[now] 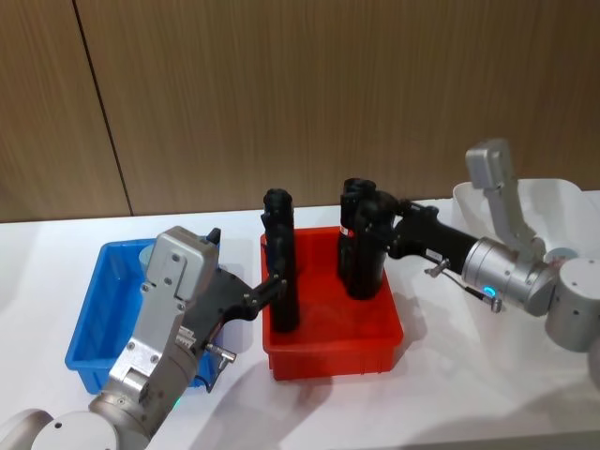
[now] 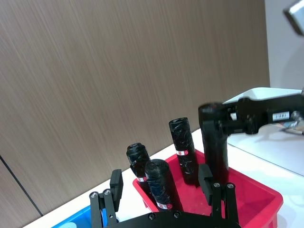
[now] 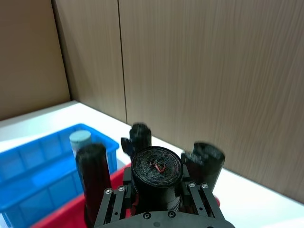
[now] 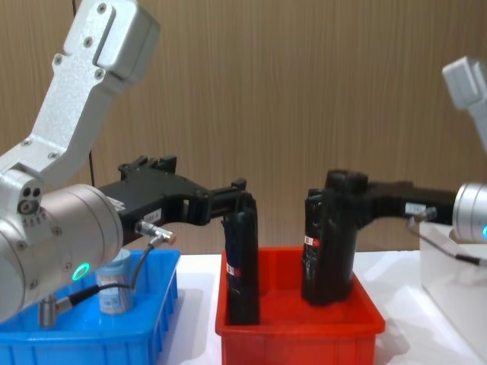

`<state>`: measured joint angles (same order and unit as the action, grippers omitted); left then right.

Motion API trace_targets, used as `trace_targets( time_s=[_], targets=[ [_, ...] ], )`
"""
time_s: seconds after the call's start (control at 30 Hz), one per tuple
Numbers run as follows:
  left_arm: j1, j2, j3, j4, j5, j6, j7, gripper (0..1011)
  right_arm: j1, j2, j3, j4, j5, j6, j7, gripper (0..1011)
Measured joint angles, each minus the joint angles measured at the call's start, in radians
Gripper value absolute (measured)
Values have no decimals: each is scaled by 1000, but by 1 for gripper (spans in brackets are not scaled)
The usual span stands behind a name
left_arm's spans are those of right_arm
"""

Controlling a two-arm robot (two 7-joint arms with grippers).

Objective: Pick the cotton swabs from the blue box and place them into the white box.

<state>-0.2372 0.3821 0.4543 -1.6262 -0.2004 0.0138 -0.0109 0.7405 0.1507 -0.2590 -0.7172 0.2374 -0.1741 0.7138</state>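
Note:
One cotton swabs jar (image 4: pixel 114 287), clear with a pale blue lid, stands in the blue box (image 1: pixel 89 323) on the left, also seen as the jar (image 3: pixel 80 141) from the right wrist. My left gripper (image 1: pixel 270 283) points toward the red bin (image 1: pixel 333 342) but stops short of it. Its fingers (image 2: pixel 116 183) stand open and empty, with a black roll (image 2: pixel 159 187) beyond their tips. My right gripper (image 1: pixel 370 220) comes in from the right and is shut on the top of another black roll (image 4: pixel 327 251) in the red bin. The white box (image 1: pixel 562 202) is at the far right.
Several tall black rolls stand upright in the red bin between the blue and white boxes. A wood-panelled wall (image 1: pixel 300 94) rises directly behind the white table (image 1: pixel 450 394). My right arm (image 1: pixel 506 272) stretches across in front of the white box.

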Motion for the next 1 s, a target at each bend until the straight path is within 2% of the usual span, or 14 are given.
trace_targets(
  time_s=[0.2,0.23,0.3,0.33,0.6,0.87,1.0],
  targets=[
    [0,0,0,0,0,0,0,1004,-66,32,18,-183,12,52,-34,545],
    [0,0,0,0,0,0,0,1004,-66,32,18,-183,12,52,-34,545],
    [0,0,0,0,0,0,0,1004,-92,46,27,-258,16,73,-57,545],
    [0,0,0,0,0,0,0,1004,-92,46,27,-258,16,73,-57,545],
    [0,0,0,0,0,0,0,1004,-156,89,59,-441,11,142,-152,545],
    [0,0,0,0,0,0,0,1004,-195,122,85,-550,-8,201,-242,545],
    [0,0,0,0,0,0,0,1004,-207,134,95,-583,-18,223,-279,545]
  ],
)
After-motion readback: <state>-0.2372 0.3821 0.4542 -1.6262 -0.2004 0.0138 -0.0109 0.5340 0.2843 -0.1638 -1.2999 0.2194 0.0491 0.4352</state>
